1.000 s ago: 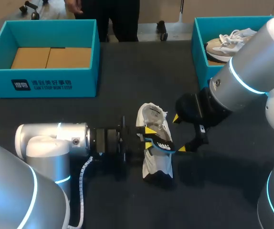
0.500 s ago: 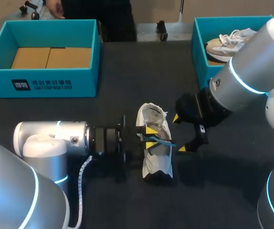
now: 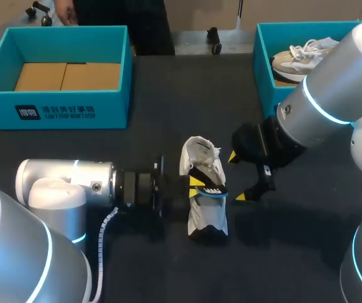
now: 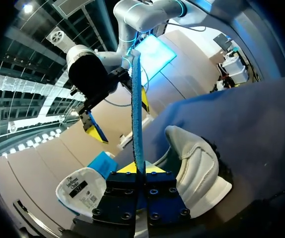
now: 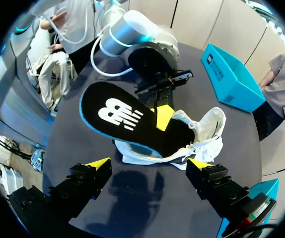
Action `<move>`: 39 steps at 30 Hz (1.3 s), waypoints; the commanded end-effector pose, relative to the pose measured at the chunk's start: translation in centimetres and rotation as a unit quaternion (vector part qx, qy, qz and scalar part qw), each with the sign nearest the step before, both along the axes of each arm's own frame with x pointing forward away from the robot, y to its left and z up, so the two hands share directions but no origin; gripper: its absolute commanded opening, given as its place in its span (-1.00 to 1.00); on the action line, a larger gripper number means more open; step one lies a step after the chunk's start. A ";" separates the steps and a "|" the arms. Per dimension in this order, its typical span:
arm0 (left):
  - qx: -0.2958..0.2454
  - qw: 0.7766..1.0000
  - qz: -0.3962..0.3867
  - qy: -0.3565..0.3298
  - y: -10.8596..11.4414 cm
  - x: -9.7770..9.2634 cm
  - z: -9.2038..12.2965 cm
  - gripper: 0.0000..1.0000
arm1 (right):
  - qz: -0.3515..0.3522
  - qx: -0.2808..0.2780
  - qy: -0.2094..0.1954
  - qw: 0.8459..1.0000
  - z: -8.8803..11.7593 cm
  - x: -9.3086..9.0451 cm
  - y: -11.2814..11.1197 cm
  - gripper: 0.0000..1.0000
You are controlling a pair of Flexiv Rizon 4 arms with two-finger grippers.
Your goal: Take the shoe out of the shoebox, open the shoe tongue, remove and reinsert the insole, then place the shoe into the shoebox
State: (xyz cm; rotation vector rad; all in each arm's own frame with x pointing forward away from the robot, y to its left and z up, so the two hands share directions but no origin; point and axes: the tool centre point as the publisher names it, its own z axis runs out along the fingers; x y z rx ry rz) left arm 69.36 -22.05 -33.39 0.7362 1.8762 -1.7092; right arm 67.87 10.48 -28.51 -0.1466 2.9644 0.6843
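- Black table (image 3: pixel 168 95) is carrying everything, with a teal shoebox (image 3: pixel 118 107) sitting at its far left.
- Left gripper (image 3: pixel 195 184) is clamping the black, blue-edged insole (image 5: pixel 132 121), one end of which is resting in the white shoe (image 3: pixel 207 221) mid-table.
- Right gripper (image 3: pixel 236 177) is hanging spread wide just beside the shoe, grasping nothing.
- Second teal shoebox (image 3: pixel 263 76) is holding another shoe (image 3: pixel 301 57) at the far right.

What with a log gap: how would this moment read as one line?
left gripper: shut on insole | right gripper: open, beside shoe | insole: partly out
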 end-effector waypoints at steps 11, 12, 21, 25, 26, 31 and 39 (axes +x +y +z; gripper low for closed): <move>0.003 1.000 0.006 -0.018 -0.7 1.4 -1.0 -1.00 | -0.001 0.000 -0.001 1.000 -0.1 -0.1 0.0 1.00; 0.003 1.000 0.006 -0.019 -0.7 1.3 -0.9 -0.95 | -0.001 0.000 -0.001 1.000 -0.1 -0.1 0.0 1.00; -0.003 0.999 0.005 -0.032 -0.3 0.1 0.7 -0.28 | -0.001 0.000 -0.001 1.000 -0.1 -0.1 0.0 1.00; -0.009 0.999 0.004 -0.038 -0.3 -0.3 1.5 -0.25 | -0.001 0.000 -0.001 1.000 -0.1 -0.1 0.0 1.00; -0.010 0.999 0.002 -0.040 -0.3 -0.4 1.7 -0.26 | -0.001 0.000 -0.001 1.000 -0.1 -0.1 0.0 1.00; -0.014 0.999 -0.003 -0.043 -0.5 -1.0 2.1 -0.52 | -0.001 0.000 -0.001 1.000 -0.1 -0.1 0.0 1.00; 0.000 0.999 -0.018 -0.047 -1.1 -1.3 1.0 -1.00 | -0.001 0.000 -0.001 1.000 -0.1 -0.1 0.0 1.00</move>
